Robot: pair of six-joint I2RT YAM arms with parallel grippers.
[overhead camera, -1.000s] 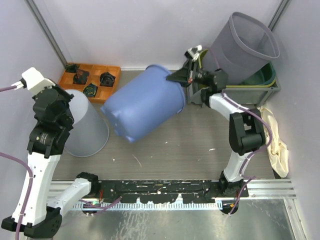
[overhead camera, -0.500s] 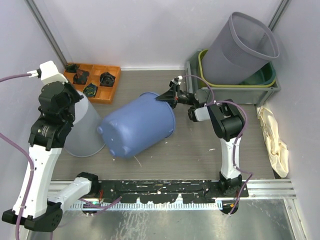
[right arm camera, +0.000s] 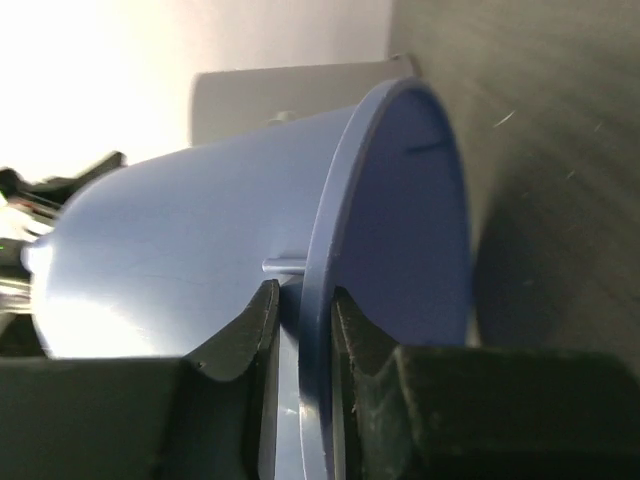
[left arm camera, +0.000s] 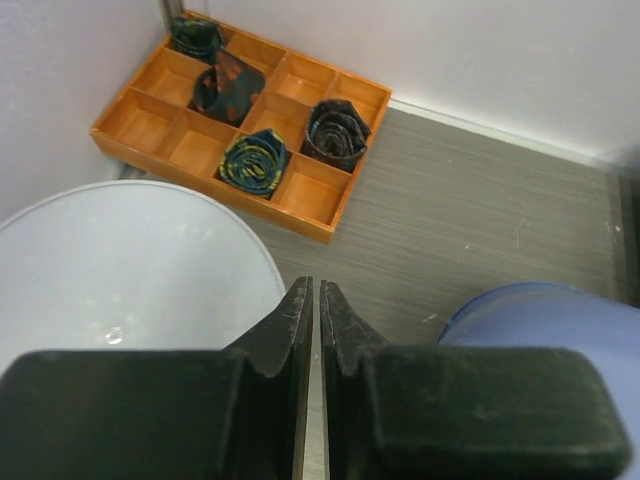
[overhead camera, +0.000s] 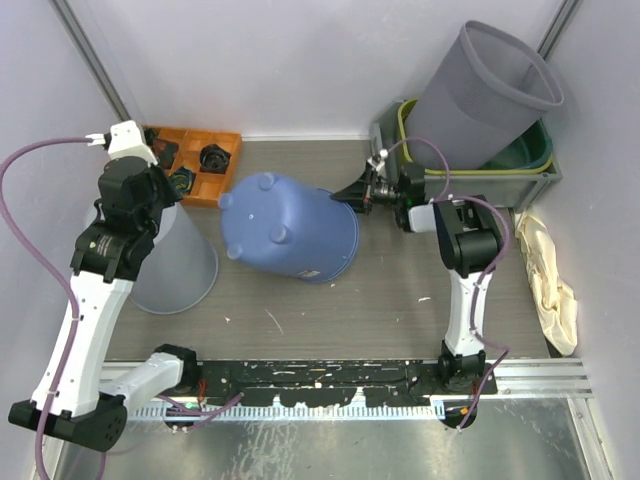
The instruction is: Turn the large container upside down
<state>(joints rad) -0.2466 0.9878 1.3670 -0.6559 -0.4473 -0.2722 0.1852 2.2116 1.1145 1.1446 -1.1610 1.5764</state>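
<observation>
The large blue container (overhead camera: pixel 290 235) stands tilted on the table with its footed bottom facing up and to the left, and its rim lifted on the right side. My right gripper (overhead camera: pixel 352 196) is shut on that rim; in the right wrist view the rim (right arm camera: pixel 330 230) runs between the two fingers of the gripper (right arm camera: pixel 300 300). My left gripper (overhead camera: pixel 152 198) hangs shut and empty over the edge of a white upturned container (overhead camera: pixel 170 255). In the left wrist view the gripper (left arm camera: pixel 315 300) shows only a hairline gap, with the blue container (left arm camera: pixel 560 320) at lower right.
An orange divided tray (overhead camera: pixel 185 160) with dark rolled items sits at the back left, also in the left wrist view (left arm camera: pixel 240 120). A grey bin (overhead camera: pixel 480 95) leans in stacked green tubs (overhead camera: pixel 520 160) at the back right. A cloth (overhead camera: pixel 550 270) lies along the right wall.
The blue container went from held up on its side to tipped over with its bottom up. My right gripper came down with the rim. My left arm moved to the right.
</observation>
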